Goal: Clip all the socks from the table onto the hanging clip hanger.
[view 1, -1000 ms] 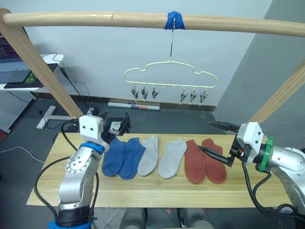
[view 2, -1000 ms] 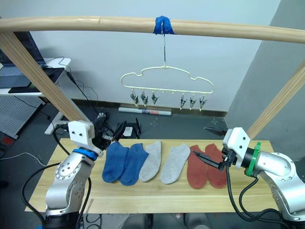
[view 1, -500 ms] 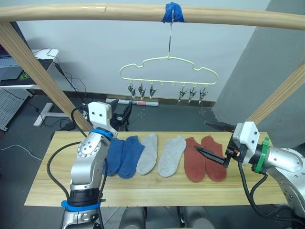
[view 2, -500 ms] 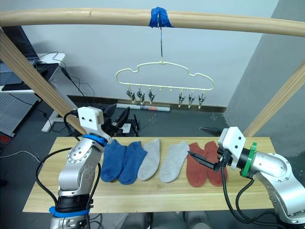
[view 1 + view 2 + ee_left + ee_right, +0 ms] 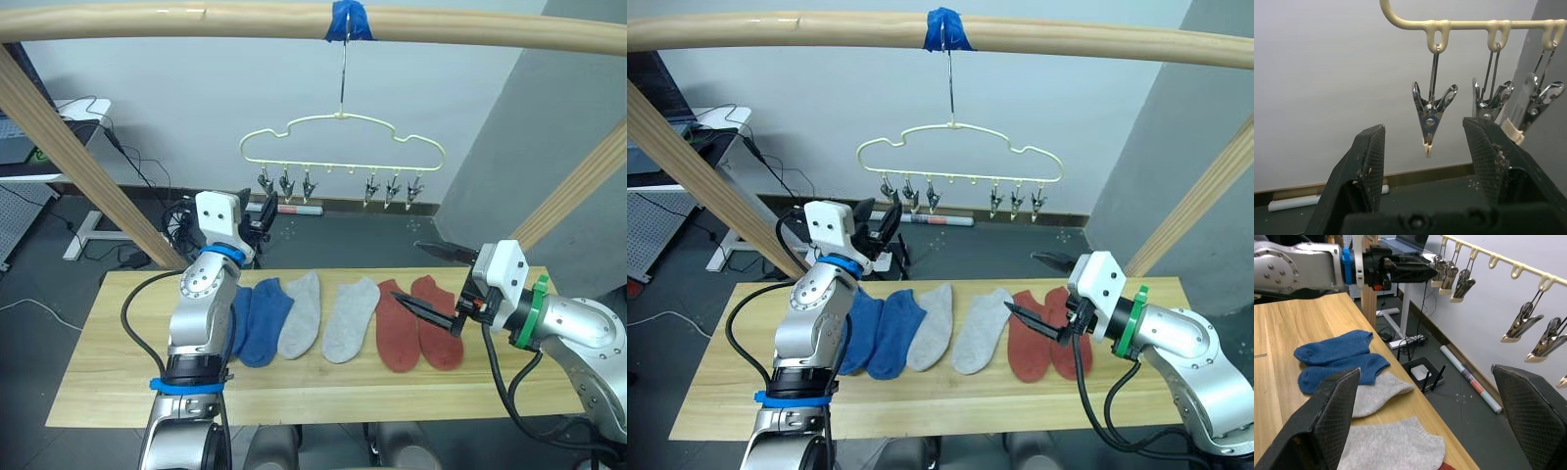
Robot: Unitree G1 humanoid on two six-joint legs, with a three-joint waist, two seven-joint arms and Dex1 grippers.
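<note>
**Six socks on counter, both jaws spread and empty**

All six socks lie flat in a row across the middle of the counter, toes pointing toward the near edge. From the robot's left: blue pair, touching and partly hidden behind the left forearm; light grey pair, a small gap between the two; rust red pair, side by side and touching.

Clip hanger hangs by its hook from the wooden beam at the blue tape, above and behind the counter's far edge. Six silver clips in two groups of three, nothing clipped in any of them.

Left gripper is raised above the counter's far edge, below the left clip group. Jaws spread, holding nothing; in the left wrist view the end clip hangs between them, not touching.

Right gripper hovers over the red pair, pointing toward the grey socks. Jaws wide apart, empty. The lower finger is clear of the sock beneath.
</note>
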